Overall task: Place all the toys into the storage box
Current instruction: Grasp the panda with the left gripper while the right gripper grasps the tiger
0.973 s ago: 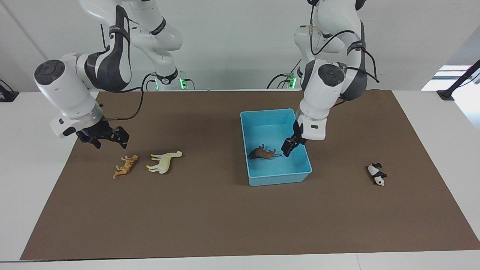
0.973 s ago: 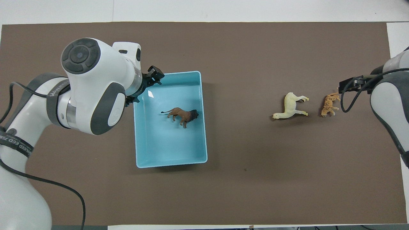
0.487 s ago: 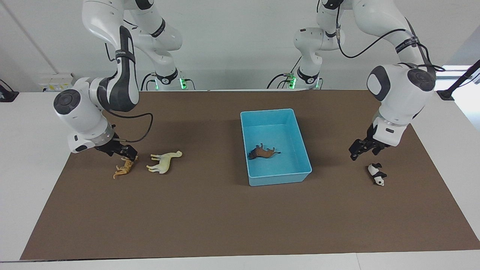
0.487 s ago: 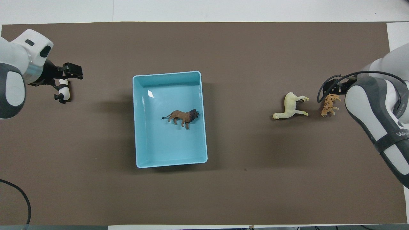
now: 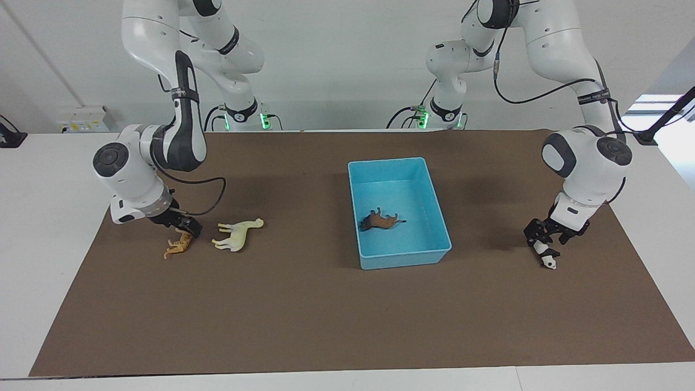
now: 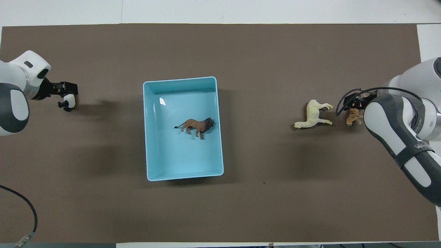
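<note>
- Blue storage box (image 5: 400, 252) (image 6: 149, 137) near the middle of both pictures, on the brown mat (image 5: 304, 315) of the table (image 5: 49, 179).
- Brown lion (image 5: 383, 221) (image 6: 196, 125) lying inside the box.
- Left end effector (image 5: 544, 239) (image 6: 65, 93) at the right edge of the facing picture, down low over the panda (image 5: 545, 256) (image 6: 69, 102), fingers spread apart, one on each side.
- Right end effector (image 5: 182, 227) (image 6: 355, 103) at the left of the facing picture, down over the orange tiger (image 5: 178, 245) (image 6: 353, 116), fingers spread apart too.
- White horse (image 5: 238, 233) (image 6: 314, 115) lying on the mat just beside the tiger, between tiger and box.
</note>
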`<state>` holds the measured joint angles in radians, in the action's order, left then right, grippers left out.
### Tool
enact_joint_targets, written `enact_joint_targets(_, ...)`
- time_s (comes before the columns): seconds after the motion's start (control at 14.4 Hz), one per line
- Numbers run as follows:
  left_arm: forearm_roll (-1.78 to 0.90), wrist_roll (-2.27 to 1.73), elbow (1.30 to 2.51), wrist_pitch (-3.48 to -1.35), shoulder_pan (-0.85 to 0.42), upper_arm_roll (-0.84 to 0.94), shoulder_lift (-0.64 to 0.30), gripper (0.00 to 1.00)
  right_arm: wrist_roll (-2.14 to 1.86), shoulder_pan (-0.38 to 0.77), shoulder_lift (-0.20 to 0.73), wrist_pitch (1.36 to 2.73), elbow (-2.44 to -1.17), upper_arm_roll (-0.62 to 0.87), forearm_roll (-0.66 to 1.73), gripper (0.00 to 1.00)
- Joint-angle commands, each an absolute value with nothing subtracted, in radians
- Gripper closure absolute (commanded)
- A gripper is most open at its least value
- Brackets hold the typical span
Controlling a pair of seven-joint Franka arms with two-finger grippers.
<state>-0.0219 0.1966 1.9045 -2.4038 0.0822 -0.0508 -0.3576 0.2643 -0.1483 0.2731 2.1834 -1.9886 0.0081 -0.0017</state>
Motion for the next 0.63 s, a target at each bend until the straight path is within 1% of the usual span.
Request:
enact_joint_targets(0.0,-0.011,0.187,1.954,-2.474,0.109,-0.04,-0.356,0.0,0.242,-0.186,0.281,2.253,-2.034,0.02,-0.009,0.0)
enact_joint_targets(0.28,-0.011,0.167,1.965,-2.487,0.107,-0.04,-0.37,0.0,0.244,-0.186,0.295,2.29,-2.058,0.02,-0.009,0.0)
enact_joint_targets(0.35,-0.011,0.138,1.968,-2.488,0.106,-0.04,-0.37,0.07,0.242,-0.186,0.293,2.318,-2.074,0.02,-0.009,0.02)
enact_joint_targets(0.42,-0.009,0.12,1.97,-2.488,0.104,-0.04,-0.37,0.17,0.244,-0.184,0.293,2.33,-2.08,0.02,-0.009,0.16)
enact_joint_targets(0.49,-0.011,0.118,1.973,-2.487,0.104,-0.04,-0.368,0.34,0.242,-0.184,0.293,2.332,-2.08,0.02,-0.009,0.43)
enact_joint_targets(0.56,-0.011,0.115,1.974,-2.485,0.103,-0.04,-0.368,0.63,0.233,-0.183,0.293,2.33,-2.08,0.02,-0.009,0.79)
